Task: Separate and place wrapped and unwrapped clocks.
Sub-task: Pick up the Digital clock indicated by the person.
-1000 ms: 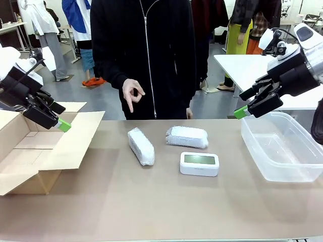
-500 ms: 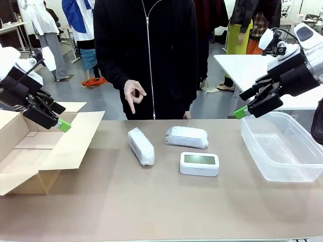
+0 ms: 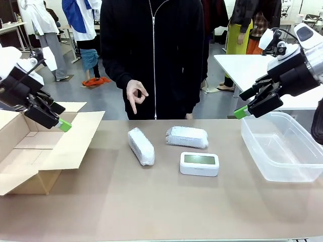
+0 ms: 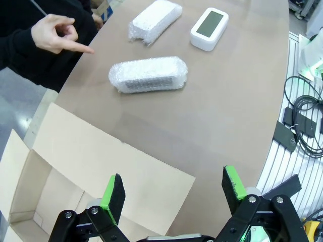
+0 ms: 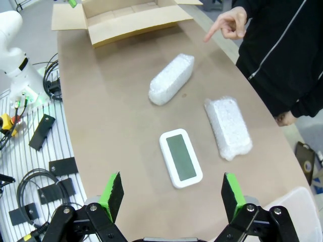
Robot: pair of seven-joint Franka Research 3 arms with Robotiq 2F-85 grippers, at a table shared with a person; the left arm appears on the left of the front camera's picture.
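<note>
White padded wrap covered the left bundle (image 3: 141,146) and the right bundle (image 3: 187,136), lying apart on the bench (image 3: 151,212); the bare clock (image 3: 199,164) sat just beside the right bundle, nearer the robot. Left hand (image 4: 174,192) hung open over a cardboard box (image 3: 30,151); right hand (image 5: 171,194) hung open near a clear tub (image 3: 282,169).

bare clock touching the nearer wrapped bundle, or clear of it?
Apart. The right wrist view shows a strip of bare table between the bare clock and the nearer wrapped bundle.
</note>
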